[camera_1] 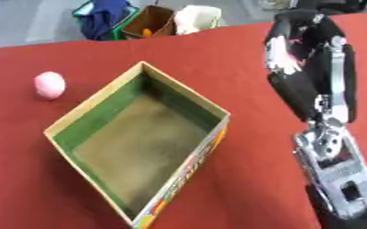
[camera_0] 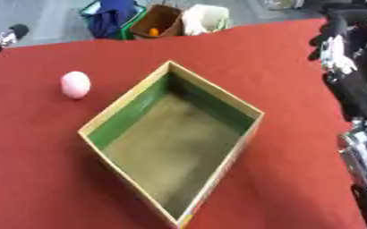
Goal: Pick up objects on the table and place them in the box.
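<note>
The right hand [camera_1: 300,53] hung raised over the red table [camera_0: 38,179], its arm coming in from the right edge. Whether its fingers were apart or together could not be told; something white and pink showed against the palm, too blurred to name. To the left of the fingers sat the open box [camera_0: 171,143], standing askew with green inner walls and nothing inside. Farther left of the fingers, well apart from them, 1 pink ball [camera_0: 74,84] lay on the table near the box's left corner.
</note>
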### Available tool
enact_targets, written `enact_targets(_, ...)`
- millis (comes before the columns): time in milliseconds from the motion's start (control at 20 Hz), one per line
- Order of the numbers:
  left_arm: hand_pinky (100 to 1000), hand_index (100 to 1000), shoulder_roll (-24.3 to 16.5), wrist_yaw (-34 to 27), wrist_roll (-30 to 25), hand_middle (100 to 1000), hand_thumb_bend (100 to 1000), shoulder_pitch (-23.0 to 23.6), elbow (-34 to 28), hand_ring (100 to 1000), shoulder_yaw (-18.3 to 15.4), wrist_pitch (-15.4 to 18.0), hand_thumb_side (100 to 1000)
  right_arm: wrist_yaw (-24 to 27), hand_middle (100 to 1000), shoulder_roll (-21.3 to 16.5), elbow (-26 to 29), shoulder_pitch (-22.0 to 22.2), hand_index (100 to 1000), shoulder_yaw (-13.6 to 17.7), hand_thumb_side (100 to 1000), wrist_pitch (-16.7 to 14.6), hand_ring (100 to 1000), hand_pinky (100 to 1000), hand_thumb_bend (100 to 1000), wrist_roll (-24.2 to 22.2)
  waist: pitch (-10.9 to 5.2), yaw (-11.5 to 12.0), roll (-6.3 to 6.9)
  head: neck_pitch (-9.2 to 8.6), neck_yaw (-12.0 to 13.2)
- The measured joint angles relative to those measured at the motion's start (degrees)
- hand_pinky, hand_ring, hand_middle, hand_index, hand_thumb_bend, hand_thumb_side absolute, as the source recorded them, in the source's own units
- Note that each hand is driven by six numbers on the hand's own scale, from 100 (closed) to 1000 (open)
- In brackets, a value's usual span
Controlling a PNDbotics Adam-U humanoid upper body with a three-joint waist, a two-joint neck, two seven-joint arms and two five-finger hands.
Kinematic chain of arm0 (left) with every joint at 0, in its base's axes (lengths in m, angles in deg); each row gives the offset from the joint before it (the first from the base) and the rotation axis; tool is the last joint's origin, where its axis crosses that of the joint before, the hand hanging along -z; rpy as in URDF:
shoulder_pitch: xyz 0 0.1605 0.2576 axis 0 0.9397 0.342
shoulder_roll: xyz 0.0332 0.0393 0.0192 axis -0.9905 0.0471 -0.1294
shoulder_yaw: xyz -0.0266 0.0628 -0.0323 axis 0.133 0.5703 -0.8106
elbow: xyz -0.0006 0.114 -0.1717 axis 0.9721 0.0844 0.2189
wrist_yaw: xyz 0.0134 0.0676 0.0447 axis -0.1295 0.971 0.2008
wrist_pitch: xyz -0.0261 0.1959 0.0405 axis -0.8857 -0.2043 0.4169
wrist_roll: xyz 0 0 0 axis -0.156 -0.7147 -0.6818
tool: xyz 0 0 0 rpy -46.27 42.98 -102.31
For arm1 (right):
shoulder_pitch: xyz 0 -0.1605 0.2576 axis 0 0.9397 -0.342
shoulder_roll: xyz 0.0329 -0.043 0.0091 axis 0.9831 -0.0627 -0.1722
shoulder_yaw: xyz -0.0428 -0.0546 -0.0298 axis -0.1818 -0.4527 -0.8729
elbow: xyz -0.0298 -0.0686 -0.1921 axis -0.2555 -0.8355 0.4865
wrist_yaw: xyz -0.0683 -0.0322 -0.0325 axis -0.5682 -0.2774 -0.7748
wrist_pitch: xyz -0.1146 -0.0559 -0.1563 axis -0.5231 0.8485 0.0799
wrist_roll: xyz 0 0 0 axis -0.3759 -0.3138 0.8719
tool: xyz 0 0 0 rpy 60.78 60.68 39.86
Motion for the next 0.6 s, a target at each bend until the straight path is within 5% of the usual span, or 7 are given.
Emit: enact_targets(600, 553, 888, 1.95, -3.83, -5.33, 725, 718, -0.04, 2.07, 694, 0.62, 1.88, 720, 0.01, 499, 0.07, 0.0, -0.36, 627, -0.35, 337, 0.26, 497, 375, 100, -0.52, 0.43, -0.15, -0.25, 2.38, 1.5)
